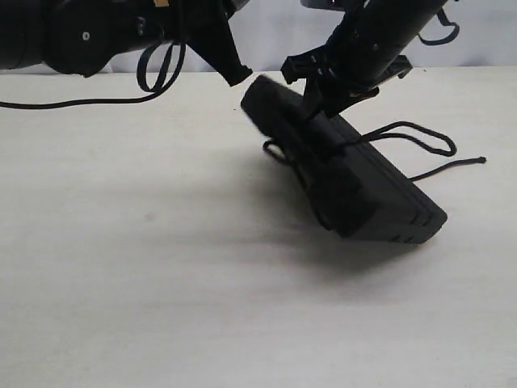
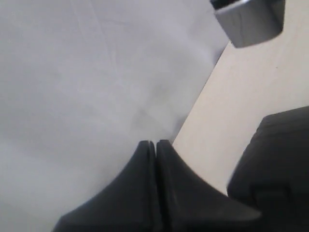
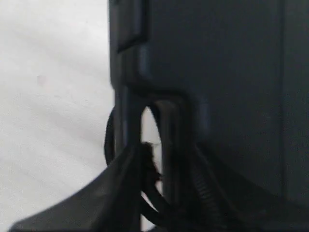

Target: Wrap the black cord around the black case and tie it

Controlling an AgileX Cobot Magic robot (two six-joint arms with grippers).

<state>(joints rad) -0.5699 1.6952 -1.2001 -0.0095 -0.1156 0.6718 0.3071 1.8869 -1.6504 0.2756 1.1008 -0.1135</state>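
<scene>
Steeply angled, my right gripper (image 1: 317, 101) meets the black case (image 1: 380, 202) running toward five o'clock; grip unclear, left gripper (image 2: 155, 147) closed.

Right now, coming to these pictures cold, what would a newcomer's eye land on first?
The flat rectangular matte black plastic case stands out: it sits tilted mid-scene on the pale table, one end raised and the other resting on the surface. The right arm's fingers are at its raised half by the handle slot. A thin black braided cord loops loosely over the table on the case's right in the exterior view.
</scene>
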